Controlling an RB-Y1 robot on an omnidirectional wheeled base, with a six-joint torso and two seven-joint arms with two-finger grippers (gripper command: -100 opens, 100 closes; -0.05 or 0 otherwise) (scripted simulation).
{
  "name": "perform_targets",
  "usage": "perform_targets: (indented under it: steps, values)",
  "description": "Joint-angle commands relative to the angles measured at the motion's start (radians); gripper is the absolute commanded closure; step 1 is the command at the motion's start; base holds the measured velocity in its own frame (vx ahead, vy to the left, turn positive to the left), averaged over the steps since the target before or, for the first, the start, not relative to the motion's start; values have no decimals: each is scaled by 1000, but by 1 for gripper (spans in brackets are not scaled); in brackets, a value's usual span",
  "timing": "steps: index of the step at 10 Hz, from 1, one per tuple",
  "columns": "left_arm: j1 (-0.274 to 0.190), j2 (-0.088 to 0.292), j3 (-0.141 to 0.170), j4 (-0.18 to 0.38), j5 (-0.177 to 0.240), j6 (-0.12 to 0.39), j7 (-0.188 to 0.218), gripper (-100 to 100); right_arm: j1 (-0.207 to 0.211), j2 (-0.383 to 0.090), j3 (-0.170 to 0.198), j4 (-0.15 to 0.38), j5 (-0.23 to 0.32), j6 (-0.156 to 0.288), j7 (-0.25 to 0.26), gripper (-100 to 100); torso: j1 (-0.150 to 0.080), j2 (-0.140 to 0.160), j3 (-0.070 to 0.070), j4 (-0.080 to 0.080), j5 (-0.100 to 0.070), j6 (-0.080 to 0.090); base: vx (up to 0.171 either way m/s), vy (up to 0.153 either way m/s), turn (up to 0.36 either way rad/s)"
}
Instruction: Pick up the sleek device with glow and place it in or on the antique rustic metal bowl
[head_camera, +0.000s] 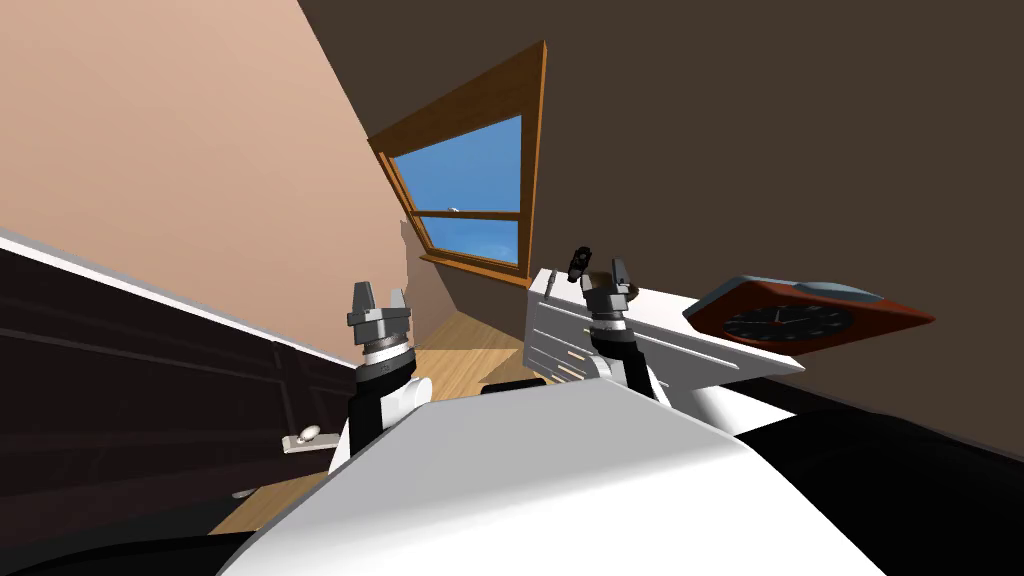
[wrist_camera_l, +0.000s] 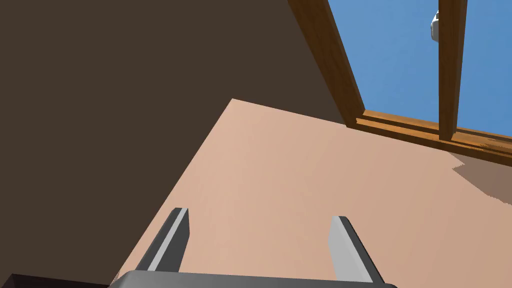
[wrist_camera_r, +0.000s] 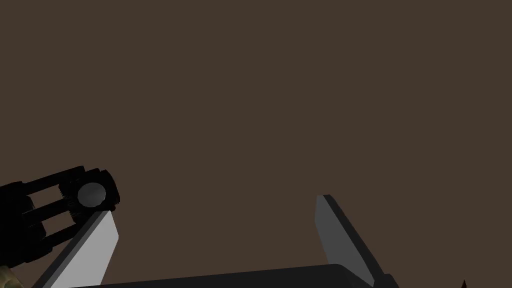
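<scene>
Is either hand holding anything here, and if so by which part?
Nothing is clamped. The left hand and the right hand both stand open. The black torch-like device sits against the tip of one right-hand finger, outside the gap.

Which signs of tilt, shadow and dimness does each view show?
Head view: everything rolls, so the window leans. Left wrist view: a shadow patch darkens the peach wall beside the sill. Right wrist view: dim brown wall behind the black flashlight.
</scene>
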Motion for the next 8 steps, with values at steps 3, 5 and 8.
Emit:
perform_targets:
  steps: [3,5,8]
  values:
    - [0,0,0,0,0,0,0,0,-30,-98,16,53,23,23,42,-100,4,7,4,1,1,0,-123,63,62]
    - [0,0,0,0,0,0,0,0,-53,-164,29,96,44,36,77,-100,5,11,6,2,1,0,-176,95,96]
    - [0,0,0,0,0,0,0,0,-81,-243,47,150,73,48,120,-100,4,12,7,3,1,0,-176,81,82]
